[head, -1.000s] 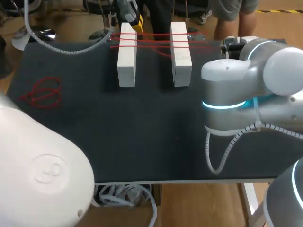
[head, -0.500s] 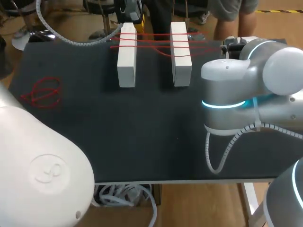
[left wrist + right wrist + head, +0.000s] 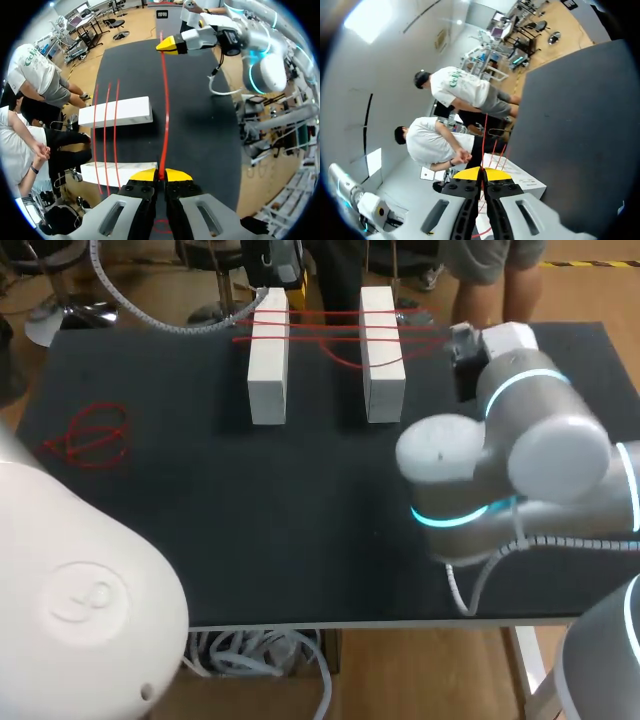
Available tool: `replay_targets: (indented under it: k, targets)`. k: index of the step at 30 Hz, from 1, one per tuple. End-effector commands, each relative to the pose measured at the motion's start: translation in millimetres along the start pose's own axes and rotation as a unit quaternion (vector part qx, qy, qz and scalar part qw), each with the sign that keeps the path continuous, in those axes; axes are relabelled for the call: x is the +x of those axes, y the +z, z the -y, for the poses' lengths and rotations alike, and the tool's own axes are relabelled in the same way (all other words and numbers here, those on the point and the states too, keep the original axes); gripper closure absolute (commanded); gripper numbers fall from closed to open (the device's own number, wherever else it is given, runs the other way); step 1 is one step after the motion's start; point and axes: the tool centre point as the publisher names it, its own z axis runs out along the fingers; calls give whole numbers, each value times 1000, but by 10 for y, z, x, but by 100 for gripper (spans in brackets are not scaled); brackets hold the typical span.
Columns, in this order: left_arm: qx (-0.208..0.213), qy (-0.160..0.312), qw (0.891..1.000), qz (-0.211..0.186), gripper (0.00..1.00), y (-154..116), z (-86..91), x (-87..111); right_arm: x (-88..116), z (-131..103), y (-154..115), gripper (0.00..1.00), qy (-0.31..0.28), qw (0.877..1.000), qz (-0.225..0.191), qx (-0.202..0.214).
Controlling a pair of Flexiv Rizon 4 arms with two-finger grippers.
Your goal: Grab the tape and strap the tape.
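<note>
Black table [image 3: 300,540], a loose red tangle [image 3: 90,435] near its left edge.

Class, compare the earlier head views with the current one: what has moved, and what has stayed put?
The right arm swung its elbow inward, jaws shut on the red tape. The left arm eased slightly beyond the far edge, also clamped on it. The white blocks and the red tangle stayed put.

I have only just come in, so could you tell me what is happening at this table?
Both arms hold one red tape stretched between them: the left gripper is shut on one end, the right gripper on the other. More red strands lie across two white blocks on the table. A red tangle lies apart, untouched.
</note>
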Motion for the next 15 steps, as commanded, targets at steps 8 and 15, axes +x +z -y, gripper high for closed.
replay_targets:
  k: [8, 15]
  targets:
    - [-2, 0, 1000, 0, 100, -6, 8, 0, -108, 46, -10, 100, -100, 962, -253, 4]
    - [-2, 0, 1000, 0, 100, -6, 8, 0, -119, 180, 19, 100, -258, 943, -178, -113]
